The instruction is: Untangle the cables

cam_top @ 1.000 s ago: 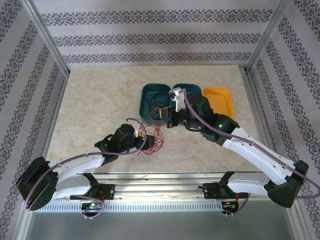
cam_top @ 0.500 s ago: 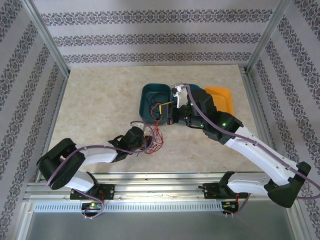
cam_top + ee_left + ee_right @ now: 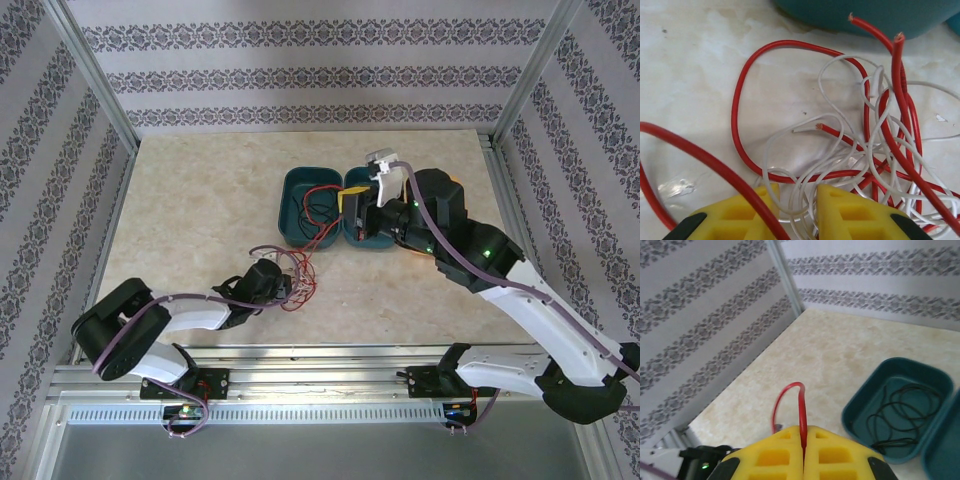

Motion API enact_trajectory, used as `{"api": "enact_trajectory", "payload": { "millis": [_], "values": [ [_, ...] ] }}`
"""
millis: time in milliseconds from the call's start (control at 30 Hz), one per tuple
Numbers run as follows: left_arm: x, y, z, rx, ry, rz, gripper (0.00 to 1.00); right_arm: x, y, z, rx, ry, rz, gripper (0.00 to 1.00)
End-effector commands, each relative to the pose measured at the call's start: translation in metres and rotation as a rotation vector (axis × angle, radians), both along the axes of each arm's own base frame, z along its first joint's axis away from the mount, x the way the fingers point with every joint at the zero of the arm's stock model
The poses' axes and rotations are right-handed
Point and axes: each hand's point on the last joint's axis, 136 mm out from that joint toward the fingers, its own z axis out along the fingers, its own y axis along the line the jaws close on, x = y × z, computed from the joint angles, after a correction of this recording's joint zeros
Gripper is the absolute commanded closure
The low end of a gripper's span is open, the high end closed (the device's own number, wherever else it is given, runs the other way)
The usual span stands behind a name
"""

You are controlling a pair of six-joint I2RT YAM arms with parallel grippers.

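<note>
A tangle of red and white cables lies on the table in front of the teal bins. In the left wrist view the white cable loops through the red cable, and both lie against my left gripper. Its jaws stand a little apart, with white strands running through the gap. My left gripper sits low at the tangle's near-left side. My right gripper is shut on a red cable strand and is raised over the bins. A black cable lies coiled in the left teal bin.
A second teal bin stands right of the first, and an orange bin shows behind my right arm. The table's back and left areas are bare marble. Patterned walls and metal posts enclose the table.
My right gripper has risen and moved back and to the right with the red strand, drawing it out of the tangle. My left gripper has come down to the table and partly closed.
</note>
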Motion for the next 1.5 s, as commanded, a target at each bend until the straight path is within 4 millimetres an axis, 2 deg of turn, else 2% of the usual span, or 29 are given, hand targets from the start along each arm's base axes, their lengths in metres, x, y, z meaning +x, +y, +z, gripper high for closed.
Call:
{"api": "enact_trajectory", "payload": {
  "millis": [0, 167, 267, 300, 467, 667, 900, 1067, 1300, 1467],
  "values": [
    [-0.005, 0.020, 0.000, 0.032, 0.009, 0.052, 0.75, 0.016, -0.026, 0.000, -0.091, -0.022, -0.123, 1.00],
    [-0.013, 0.032, 0.011, 0.040, -0.009, 0.068, 0.74, 0.041, -0.033, -0.016, -0.132, 0.049, -0.161, 1.00],
    [-0.017, 0.038, 0.020, 0.025, -0.033, 0.074, 0.55, 0.058, -0.037, -0.024, -0.139, 0.071, -0.188, 1.00],
    [-0.018, 0.039, 0.023, 0.016, -0.043, 0.079, 0.53, 0.064, -0.039, -0.026, -0.142, 0.074, -0.203, 1.00],
    [-0.021, 0.047, 0.036, -0.005, -0.078, 0.103, 0.46, 0.089, -0.055, -0.031, -0.166, 0.082, -0.279, 1.00],
    [-0.022, 0.052, 0.045, -0.013, -0.100, 0.123, 0.43, 0.114, -0.080, -0.043, -0.216, 0.093, -0.387, 1.00],
    [-0.021, 0.053, 0.049, -0.012, -0.103, 0.127, 0.42, 0.133, -0.101, -0.065, -0.257, 0.131, -0.464, 1.00],
    [-0.021, 0.055, 0.050, -0.003, -0.101, 0.135, 0.32, 0.145, -0.111, -0.083, -0.280, 0.165, -0.499, 1.00],
    [-0.022, 0.059, 0.048, -0.003, -0.096, 0.154, 0.29, 0.162, -0.120, -0.123, -0.317, 0.248, -0.526, 1.00],
    [-0.024, 0.062, 0.049, 0.000, -0.099, 0.162, 0.21, 0.172, -0.124, -0.148, -0.353, 0.301, -0.548, 1.00]
  ]
}}
